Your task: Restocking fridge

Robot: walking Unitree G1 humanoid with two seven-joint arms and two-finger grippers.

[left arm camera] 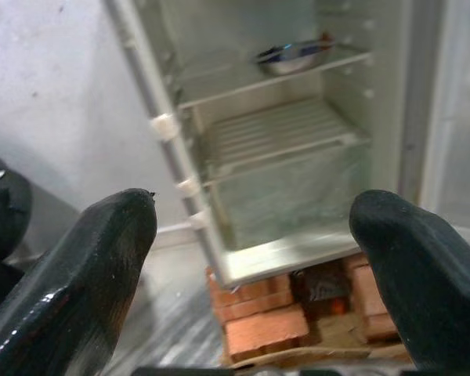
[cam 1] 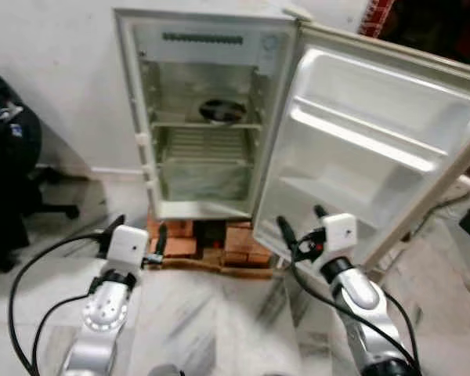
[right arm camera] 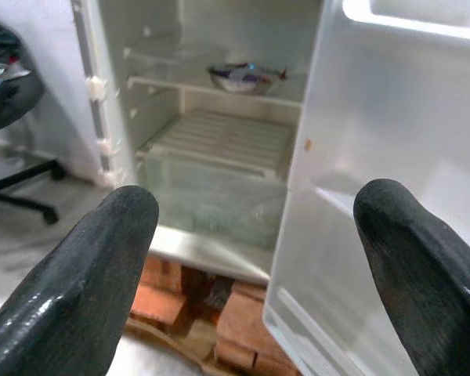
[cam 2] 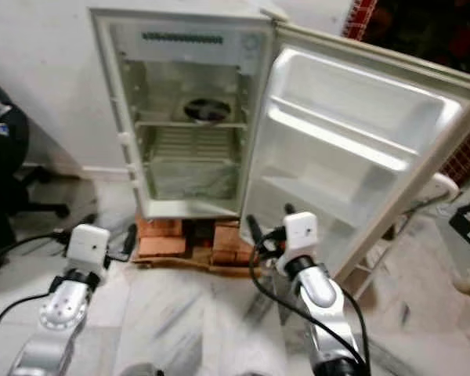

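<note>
Left eye view, fridge (cam 1: 204, 117) on bricks (cam 1: 239, 243), office chair (cam 1: 8, 149)

1. The shallow metal bowl (right arm camera: 245, 77) on the upper shelf, ahead of both grippers, holds something too blurred to identify.
2. The red bricks (cam 1: 236, 244) under the small white fridge (cam 1: 206, 117) are partly covered by the open white door (cam 1: 368, 149), just ahead of the right gripper (cam 1: 299, 222).
3. The black office chair (cam 1: 12, 168), beyond the left gripper (cam 1: 137, 233), is cut off by the picture edge.
</note>
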